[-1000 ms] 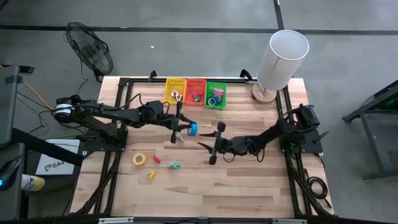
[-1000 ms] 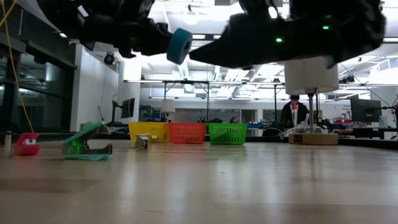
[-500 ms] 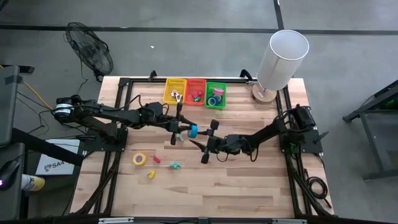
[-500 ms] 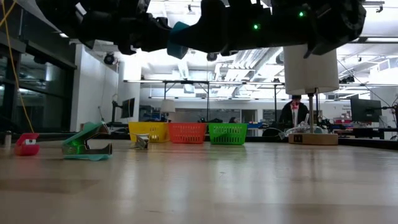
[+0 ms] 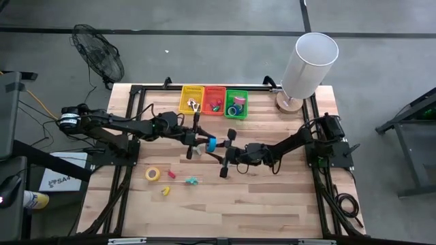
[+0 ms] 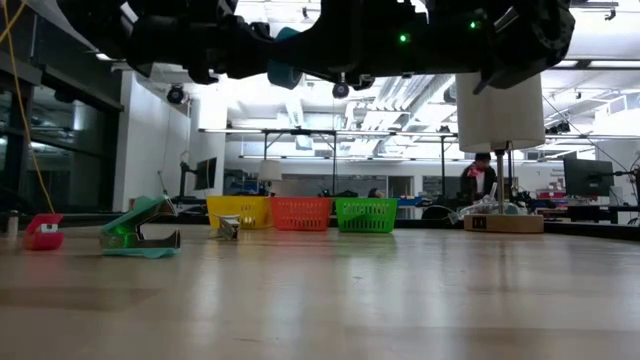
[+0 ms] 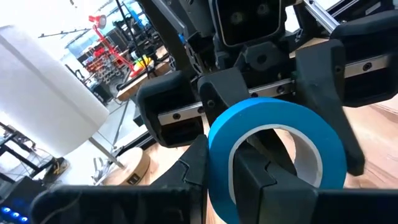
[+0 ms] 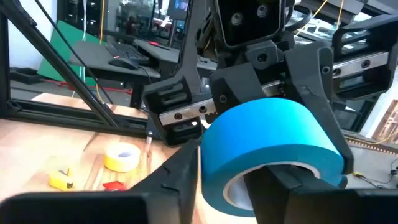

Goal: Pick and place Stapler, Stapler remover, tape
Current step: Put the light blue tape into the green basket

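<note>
Blue, ring-shaped tape roll with a pale core hangs in the air over the middle of the wooden table, where the two arms meet nose to nose. The left gripper is closed tight on the roll's wall, with one finger through the centre hole and the other on the outside. The right gripper sits right against the same roll from the opposite side; whether it has a grip of its own I cannot tell. This looks like a hand-over in mid-air, so this roll is only part-way to its place. At the far edge stand three small plastic baskets in a row: the yellow basket holds a metallic piece, the red basket a few small items I cannot make out, and the green basket at least one blue ring, so part of the sorting seems done. Left on the boards, near the left arm's side, are a yellow tape roll, a small red piece, a teal claw-shaped staple remover and a small yellow piece. The way from the roll to the baskets looks open; the left arm lies near the basket row, and a tall white lamp stands just beside the green basket's end, the nearest thing to brush. A floor fan stands off the table, and a person shows far behind.
</note>
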Robot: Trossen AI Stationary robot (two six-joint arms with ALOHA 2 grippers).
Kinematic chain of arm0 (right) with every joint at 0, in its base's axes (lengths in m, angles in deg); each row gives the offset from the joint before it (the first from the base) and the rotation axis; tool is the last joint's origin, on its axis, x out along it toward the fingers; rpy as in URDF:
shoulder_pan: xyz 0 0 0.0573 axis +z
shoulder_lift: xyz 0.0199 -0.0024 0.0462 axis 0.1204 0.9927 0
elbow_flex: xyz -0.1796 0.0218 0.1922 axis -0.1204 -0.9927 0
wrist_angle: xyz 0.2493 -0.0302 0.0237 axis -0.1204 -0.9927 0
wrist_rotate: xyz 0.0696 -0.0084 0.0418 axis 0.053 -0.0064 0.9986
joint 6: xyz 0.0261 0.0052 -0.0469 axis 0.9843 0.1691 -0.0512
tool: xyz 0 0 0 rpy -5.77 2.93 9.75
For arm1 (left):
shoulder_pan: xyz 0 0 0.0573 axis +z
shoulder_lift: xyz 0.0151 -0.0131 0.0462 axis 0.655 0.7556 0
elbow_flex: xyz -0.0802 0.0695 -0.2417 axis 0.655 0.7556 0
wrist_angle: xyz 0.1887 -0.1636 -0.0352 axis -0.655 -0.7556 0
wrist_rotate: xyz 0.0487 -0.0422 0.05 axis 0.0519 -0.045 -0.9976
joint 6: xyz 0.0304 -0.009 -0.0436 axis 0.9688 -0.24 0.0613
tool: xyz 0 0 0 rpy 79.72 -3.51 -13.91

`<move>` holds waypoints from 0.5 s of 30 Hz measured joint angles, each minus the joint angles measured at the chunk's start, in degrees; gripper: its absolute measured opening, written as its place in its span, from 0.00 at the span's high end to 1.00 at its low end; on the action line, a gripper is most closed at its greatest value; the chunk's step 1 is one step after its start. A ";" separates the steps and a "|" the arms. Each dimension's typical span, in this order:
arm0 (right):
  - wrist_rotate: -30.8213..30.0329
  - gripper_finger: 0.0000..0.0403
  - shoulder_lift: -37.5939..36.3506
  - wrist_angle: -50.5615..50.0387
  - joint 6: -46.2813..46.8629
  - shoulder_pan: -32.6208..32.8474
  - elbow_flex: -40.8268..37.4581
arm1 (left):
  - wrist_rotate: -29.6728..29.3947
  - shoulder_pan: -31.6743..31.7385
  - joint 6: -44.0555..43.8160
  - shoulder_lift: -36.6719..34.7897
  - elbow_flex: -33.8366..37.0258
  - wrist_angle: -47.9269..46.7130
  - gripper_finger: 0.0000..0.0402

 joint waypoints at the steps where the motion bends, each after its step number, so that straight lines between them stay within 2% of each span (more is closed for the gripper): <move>1: 0.00 0.76 0.00 0.02 0.02 0.02 0.02 | 0.00 0.00 0.06 0.00 0.00 0.02 0.91; 6: 0.57 0.91 0.00 -0.24 0.34 -0.11 0.07 | 0.23 0.00 0.33 0.01 -0.09 0.02 0.89; 11: -2.14 0.91 0.00 -1.54 2.74 -0.15 0.31 | 0.63 0.11 -0.13 0.11 -0.09 -1.65 0.79; 15: -4.47 0.91 0.00 -3.70 4.49 -0.21 0.31 | -1.80 0.07 -0.18 0.11 0.01 -3.48 0.73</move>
